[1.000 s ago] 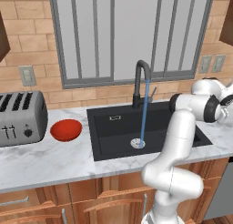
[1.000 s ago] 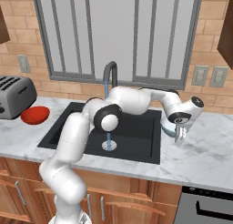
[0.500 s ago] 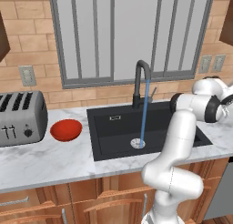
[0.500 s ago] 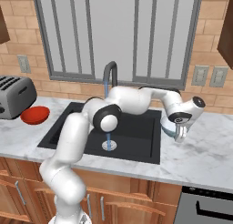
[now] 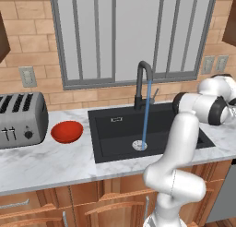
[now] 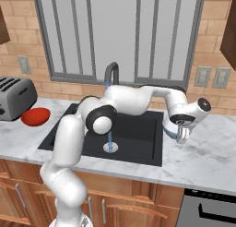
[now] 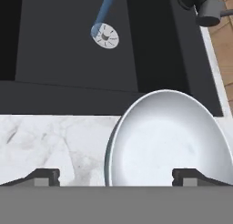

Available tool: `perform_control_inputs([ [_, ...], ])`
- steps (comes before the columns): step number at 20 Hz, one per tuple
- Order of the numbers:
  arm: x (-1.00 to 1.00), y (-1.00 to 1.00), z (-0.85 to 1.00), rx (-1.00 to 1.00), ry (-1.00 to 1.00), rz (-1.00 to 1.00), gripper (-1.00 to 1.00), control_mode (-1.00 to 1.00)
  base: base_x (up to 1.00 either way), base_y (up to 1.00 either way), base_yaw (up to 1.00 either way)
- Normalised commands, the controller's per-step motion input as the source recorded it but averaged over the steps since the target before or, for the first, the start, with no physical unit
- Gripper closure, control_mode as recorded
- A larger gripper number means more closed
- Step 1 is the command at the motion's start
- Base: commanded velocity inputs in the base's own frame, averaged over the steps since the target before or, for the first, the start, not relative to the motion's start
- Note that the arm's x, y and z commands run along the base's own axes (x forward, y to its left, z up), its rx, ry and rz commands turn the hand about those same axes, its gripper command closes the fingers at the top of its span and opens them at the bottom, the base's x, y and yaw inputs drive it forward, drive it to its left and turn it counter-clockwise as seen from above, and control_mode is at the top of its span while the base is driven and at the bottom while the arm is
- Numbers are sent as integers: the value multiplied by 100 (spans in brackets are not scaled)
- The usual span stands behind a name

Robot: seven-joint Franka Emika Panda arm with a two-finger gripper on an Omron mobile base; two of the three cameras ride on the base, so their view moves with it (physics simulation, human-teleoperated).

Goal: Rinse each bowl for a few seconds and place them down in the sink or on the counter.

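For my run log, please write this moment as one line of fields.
end effector: open, above pale bowl | pale bowl: on counter, right of sink | red bowl: by toaster | faucet: running

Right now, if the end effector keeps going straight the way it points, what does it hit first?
Most likely the pale bowl, which sits on the counter right of the sink, directly ahead between the open end effector tips. Depth is unclear; one tip may meet the marble beside it.
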Motion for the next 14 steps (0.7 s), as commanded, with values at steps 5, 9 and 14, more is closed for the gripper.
perform_control_inputs([
  [5,-46,35,23,0,-10,-1,-100,-100,0,0,0],
  [9,-44,37,27,0,-10,0,-100,-100,0,0,0],
  [14,-41,26,53,0,-3,0,-100,-100,0,0,0],
])
